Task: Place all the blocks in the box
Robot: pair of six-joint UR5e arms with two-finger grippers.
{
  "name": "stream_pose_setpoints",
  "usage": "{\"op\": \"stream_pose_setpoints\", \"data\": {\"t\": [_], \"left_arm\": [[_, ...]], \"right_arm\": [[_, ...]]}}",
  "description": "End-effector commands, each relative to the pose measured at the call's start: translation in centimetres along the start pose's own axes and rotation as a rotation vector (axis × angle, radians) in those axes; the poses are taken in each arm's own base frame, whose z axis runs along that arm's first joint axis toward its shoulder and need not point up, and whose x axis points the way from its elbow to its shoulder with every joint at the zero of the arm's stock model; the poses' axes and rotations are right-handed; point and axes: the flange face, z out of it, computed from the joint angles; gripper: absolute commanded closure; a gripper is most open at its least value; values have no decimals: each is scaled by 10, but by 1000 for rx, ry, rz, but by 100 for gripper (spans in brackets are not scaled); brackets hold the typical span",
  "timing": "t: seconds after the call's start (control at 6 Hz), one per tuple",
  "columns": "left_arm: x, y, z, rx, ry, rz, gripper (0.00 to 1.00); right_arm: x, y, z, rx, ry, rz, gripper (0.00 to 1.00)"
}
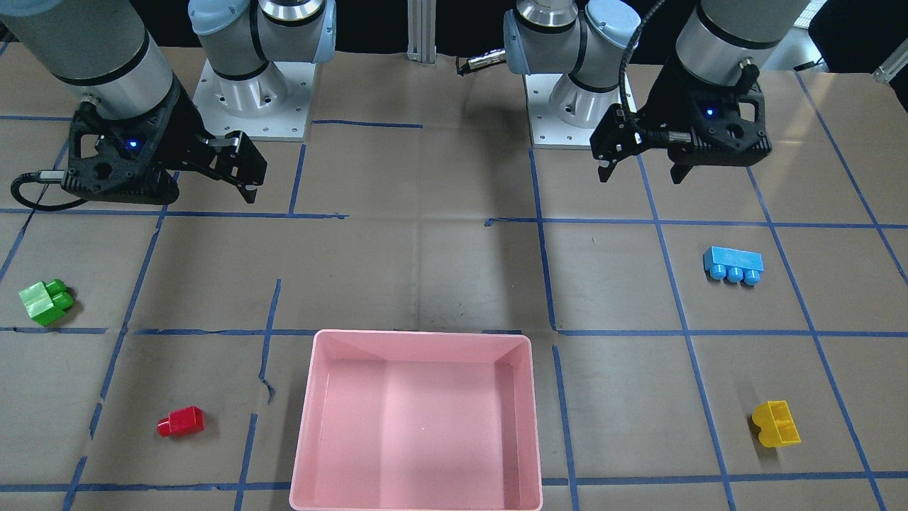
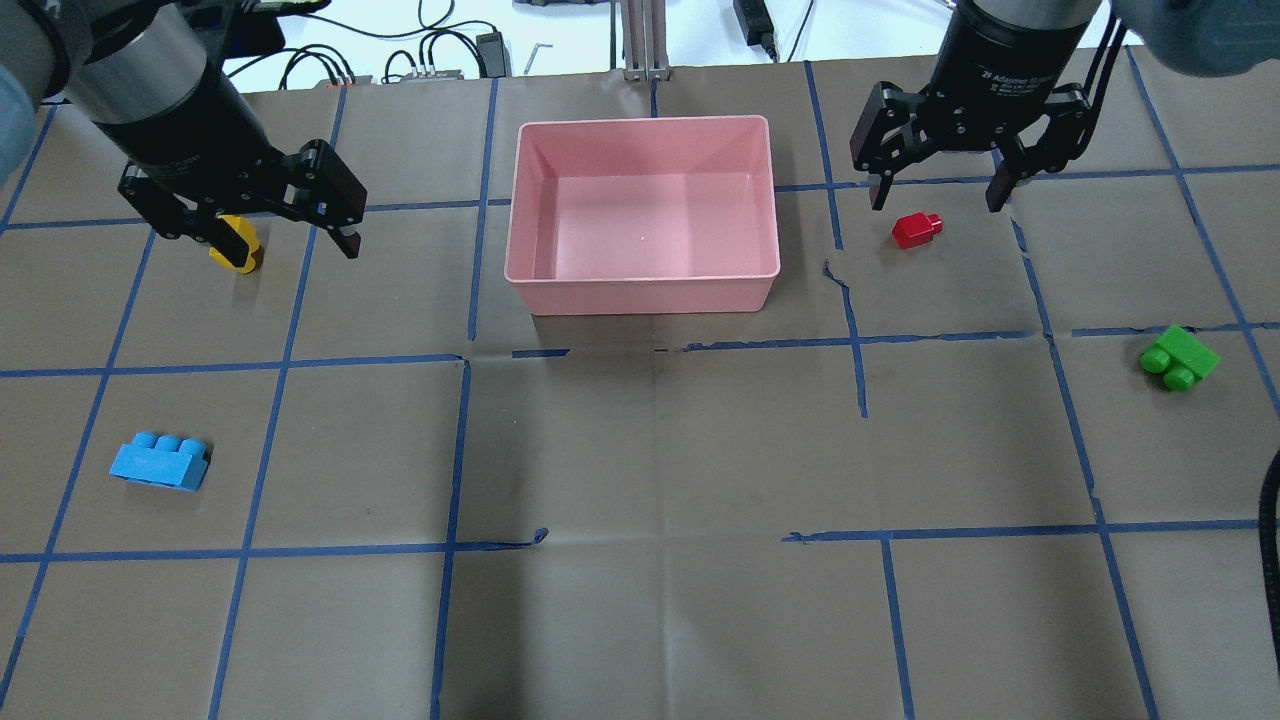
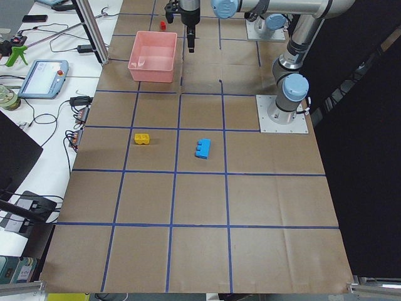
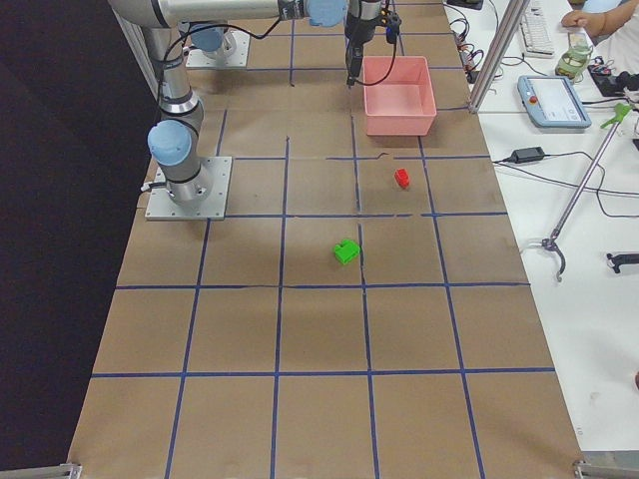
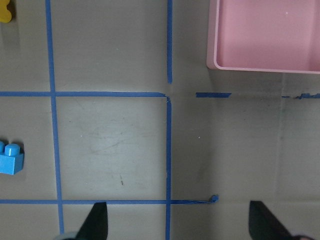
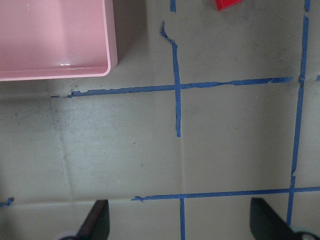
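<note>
Top left, pink box corner; red block at top edge; tool fingers spread.

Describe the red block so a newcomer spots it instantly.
Find the large pink box. On the robot's right of it, apart from its wall, lies the red block. It is the only red thing, single-stud and smaller than the green block farther out.

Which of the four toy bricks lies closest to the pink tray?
The red brick, lying just off one side of the pink tray. The yellow brick, blue brick and green brick all lie clearly farther out.
</note>
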Motion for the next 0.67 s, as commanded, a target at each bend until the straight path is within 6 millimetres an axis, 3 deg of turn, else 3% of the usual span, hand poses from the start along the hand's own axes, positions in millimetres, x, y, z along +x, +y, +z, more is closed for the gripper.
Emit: {"op": "stream_pose_setpoints", "data": {"t": [0.0,0.17,0.5], "left_arm": [[-78,7,62,-121,58,153,1],[-131,17,89,-177,60,272,1],[-216,35,122,-122,66,595,1]], "right_arm": [[42,-13,4,-9,14,-84,0],[86,-21,5,-14,5,-195,0],[184,-44,31,-42,-35,-401,0]]}}
